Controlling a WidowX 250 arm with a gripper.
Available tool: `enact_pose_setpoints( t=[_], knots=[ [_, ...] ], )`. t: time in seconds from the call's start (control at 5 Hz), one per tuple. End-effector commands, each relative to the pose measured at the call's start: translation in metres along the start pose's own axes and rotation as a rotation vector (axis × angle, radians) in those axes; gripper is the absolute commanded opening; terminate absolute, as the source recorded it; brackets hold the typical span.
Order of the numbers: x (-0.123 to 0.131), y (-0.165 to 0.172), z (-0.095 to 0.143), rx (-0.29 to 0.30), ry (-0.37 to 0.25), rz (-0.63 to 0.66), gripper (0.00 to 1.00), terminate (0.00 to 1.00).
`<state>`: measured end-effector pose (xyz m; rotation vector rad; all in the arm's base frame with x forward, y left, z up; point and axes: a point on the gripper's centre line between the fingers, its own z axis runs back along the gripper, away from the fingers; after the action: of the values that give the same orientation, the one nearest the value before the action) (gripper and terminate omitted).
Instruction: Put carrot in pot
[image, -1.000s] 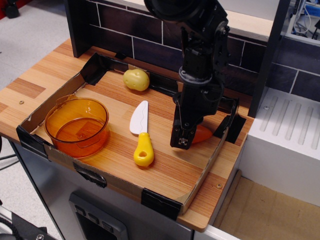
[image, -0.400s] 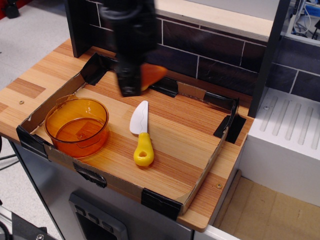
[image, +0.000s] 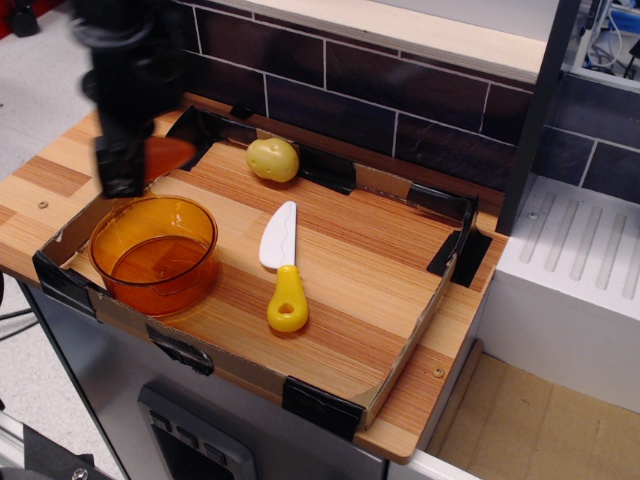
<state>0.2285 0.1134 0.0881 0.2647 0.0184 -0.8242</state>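
The gripper (image: 122, 180) has swung fast across the tray: a second ago it was low at the end of the tray farthest from the pot, pinching the carrot; a moment later it was passing near the potato, and now it hangs above the back rim of the pot (image: 154, 252), blurred by its own speed. The carrot (image: 168, 155) has come with it, held in the air and sticking out sideways from the fingers, which are pressed onto it. It sits above and just behind the pot, not yet over the pot's middle and not inside. The potato (image: 273, 159) is uncovered again, well behind and to the side of the pot, and the toy knife (image: 281, 268) lies beside the pot, unmoved. The carry looks nearly done; what remains, I judge, is a short shift over the pot's opening and letting go.
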Motion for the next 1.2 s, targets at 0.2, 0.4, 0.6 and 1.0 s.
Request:
enact_pose_setpoints(
  t=[0.2, 0.4, 0.6, 1.0],
  knots=[
    [-0.022, -0.003, -0.006, 0.045, 0.013, 0.018, 1.0, 0.0],
    [-0.02, -0.004, -0.004, 0.039, 0.004, 0.02, 1.0, 0.0],
    [-0.02, -0.002, 0.009, 0.034, -0.044, 0.03, 1.0, 0.0],
    [-0.008, 0.011, 0.064, 0.029, -0.148, 0.101, 1.0, 0.0]
  ],
)
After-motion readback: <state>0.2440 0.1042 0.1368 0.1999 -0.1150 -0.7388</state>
